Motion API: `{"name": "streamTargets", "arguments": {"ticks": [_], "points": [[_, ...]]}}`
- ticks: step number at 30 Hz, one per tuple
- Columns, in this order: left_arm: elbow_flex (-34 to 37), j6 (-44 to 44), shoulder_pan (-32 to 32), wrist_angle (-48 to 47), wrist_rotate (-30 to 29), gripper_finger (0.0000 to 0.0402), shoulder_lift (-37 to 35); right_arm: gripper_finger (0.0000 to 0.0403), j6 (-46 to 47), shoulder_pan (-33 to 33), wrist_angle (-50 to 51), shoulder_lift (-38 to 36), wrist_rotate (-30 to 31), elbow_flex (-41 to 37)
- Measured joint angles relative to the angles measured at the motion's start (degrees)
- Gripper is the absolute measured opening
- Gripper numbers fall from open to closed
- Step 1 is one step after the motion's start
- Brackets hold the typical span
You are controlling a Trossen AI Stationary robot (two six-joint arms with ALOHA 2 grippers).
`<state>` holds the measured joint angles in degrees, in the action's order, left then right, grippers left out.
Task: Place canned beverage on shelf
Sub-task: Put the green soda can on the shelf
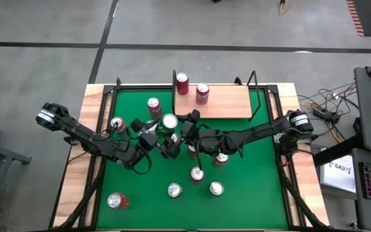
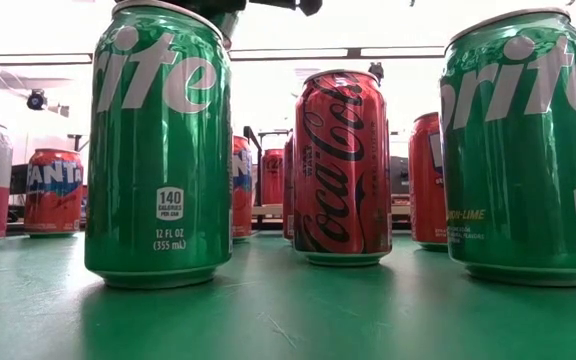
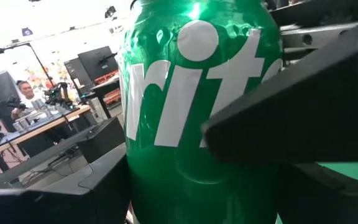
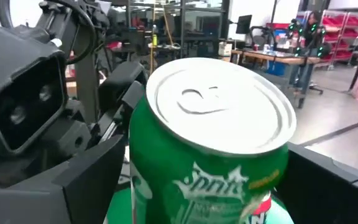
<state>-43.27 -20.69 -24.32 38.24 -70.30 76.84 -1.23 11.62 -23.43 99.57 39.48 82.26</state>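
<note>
A green Sprite can [image 1: 169, 121] hangs above the middle of the green table, held by my left gripper [image 1: 160, 133], which reaches in from the table's left. My right gripper [image 4: 210, 186] comes from the right and is open. Its fingers [image 4: 79, 180] stand on either side of the same can [image 4: 216, 143], below its silver top; I cannot tell whether they touch it. The shelf [image 1: 227, 106], a tan board with black uprights, sits at the table's far edge with two red cans [image 1: 182, 81] standing on it. My left gripper pinches the Sprite can's side wall [image 3: 166, 155] between its two fingers [image 3: 291, 124], one on each side of the can. The fingers come level from the table's left. The can stands upright in the hold, lifted clear of the table.
Several cans stand on the green table [image 1: 256, 193]: red ones at the far left [image 1: 153, 103] and near left [image 1: 116, 200], two Sprite cans [image 2: 158, 150] and a Coke can [image 2: 343, 165] near the front. Black rails edge the table.
</note>
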Motion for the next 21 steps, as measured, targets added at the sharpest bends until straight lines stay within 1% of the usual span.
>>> {"name": "streamTargets", "arguments": {"ticks": [3,7,9,21], "points": [[-0.01,-0.18,-0.01,-0.10,0.43,0.0286,-0.02,0.0351,-0.19,-0.08,0.19,0.00,-0.09,0.82],[-0.02,-0.03,0.03,-0.49,1.66,0.0287,-0.04,0.0300,0.06,-0.31,0.21,-0.31,0.00,0.87],[-0.04,-0.01,0.05,-0.26,2.48,0.0287,-0.07,0.0299,0.12,-0.41,0.24,-0.42,0.20,0.87],[-0.05,0.05,0.05,-0.39,2.91,0.0288,-0.11,0.0299,-0.48,-0.42,0.43,-0.55,0.02,0.87]]}}
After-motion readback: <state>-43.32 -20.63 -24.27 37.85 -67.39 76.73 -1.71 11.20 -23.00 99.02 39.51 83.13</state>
